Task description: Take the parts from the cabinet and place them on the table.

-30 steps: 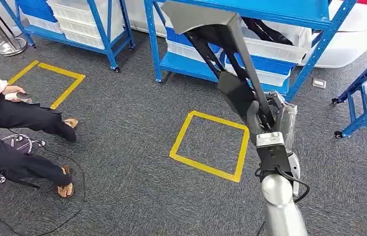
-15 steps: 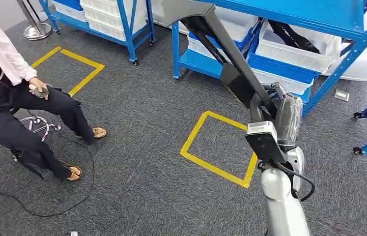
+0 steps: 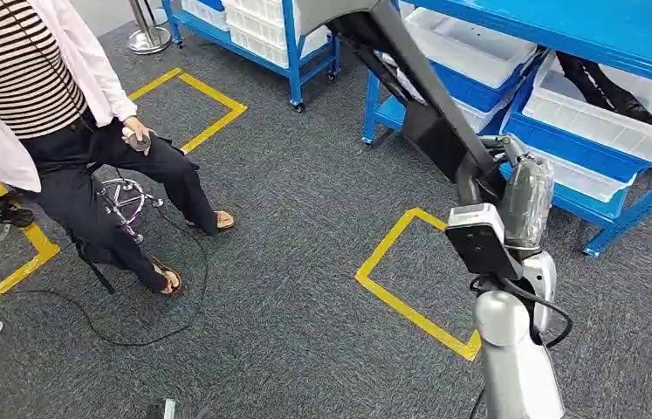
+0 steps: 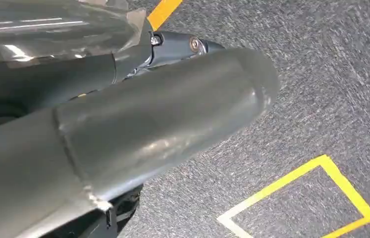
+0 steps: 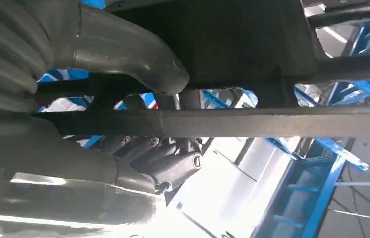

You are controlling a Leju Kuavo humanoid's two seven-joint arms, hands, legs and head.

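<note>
My right hand grips a long dark part, thumb over one side and fingers curled under it, raised above grey carpet in front of blue shelving stacked with white bins. My left hand hangs over bare carpet beside a yellow tape square; I cannot tell whether its fingers are apart. A person sits on a stool at left.
</note>
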